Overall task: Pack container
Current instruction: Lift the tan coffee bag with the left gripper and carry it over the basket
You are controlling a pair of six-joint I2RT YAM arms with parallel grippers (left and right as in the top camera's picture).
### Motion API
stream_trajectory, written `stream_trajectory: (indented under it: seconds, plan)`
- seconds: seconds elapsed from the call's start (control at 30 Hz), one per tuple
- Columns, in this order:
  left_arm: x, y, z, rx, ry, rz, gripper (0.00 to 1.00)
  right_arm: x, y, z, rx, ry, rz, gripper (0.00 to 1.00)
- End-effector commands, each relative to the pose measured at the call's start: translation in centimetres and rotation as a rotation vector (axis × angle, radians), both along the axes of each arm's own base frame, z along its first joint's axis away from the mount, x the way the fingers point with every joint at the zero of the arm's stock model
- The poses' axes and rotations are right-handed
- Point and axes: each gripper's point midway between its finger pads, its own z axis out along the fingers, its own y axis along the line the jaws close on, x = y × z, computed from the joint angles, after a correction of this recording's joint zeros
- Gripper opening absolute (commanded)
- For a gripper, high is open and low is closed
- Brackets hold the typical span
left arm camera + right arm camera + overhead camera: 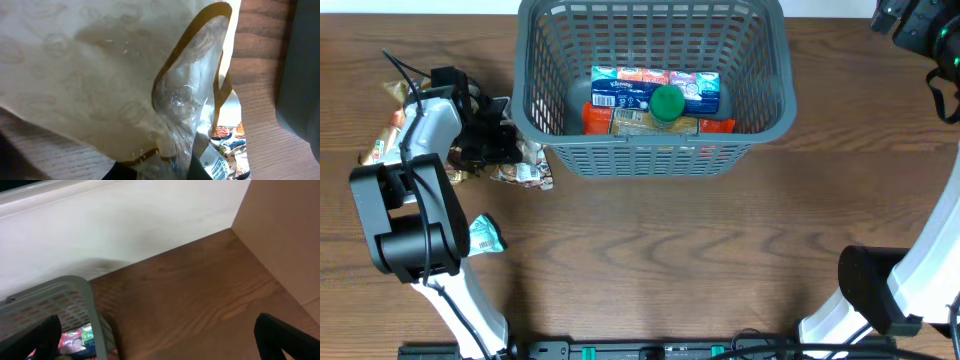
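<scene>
Left of the container (650,157), left jaws pinch a packet (90,75); right jaws gape empty.

Basket (650,155): dark grey, slotted lattice walls.
Tissue pack (650,88), inside the basket: blue, with white, red and green patches.
Round lid (667,103), inside the basket: green.
Flat packet (595,118), inside at left: orange-red.
Table (720,250): brown, wood grain.
Cream packet (90,65): cream, faint ring pattern, clear window edged in brown.
Small packet (485,236), near left: teal.
Snack packets (392,125), far left: gold and brown.
Left arm (420,200): white and black.
</scene>
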Motion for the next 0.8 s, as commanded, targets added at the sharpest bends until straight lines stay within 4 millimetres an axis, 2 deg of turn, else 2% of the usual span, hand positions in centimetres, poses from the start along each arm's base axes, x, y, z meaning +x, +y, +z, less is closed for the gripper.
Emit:
stream_trajectory:
  seconds: [0.0, 0.2, 0.33, 0.6, 0.77]
  plan:
    - [0.2, 0.8, 1.6, 0.037, -0.021, 0.038, 0.06, -0.4, -0.2, 0.6, 0.008, -0.021, -0.013, 0.99]
    - [1.8, 1.8, 8.3, 0.081, -0.194, 0.074, 0.06, -0.4, -0.2, 0.6, 0.008, -0.021, -0.013, 0.99]
    - [1.8, 4.2, 14.0, 0.207, -0.311, 0.159, 0.06, -0.4, -0.2, 0.6, 0.008, -0.021, -0.013, 0.99]
    - [-0.5, 6.9, 26.4, 0.404, -0.606, 0.29, 0.06, -0.4, -0.2, 0.6, 0.008, -0.021, -0.013, 0.99]
    - [-2.4, 6.0, 35.3, 0.382, -0.892, 0.343, 0.06, -0.4, -0.2, 0.6, 0.008, -0.021, -0.013, 0.99]
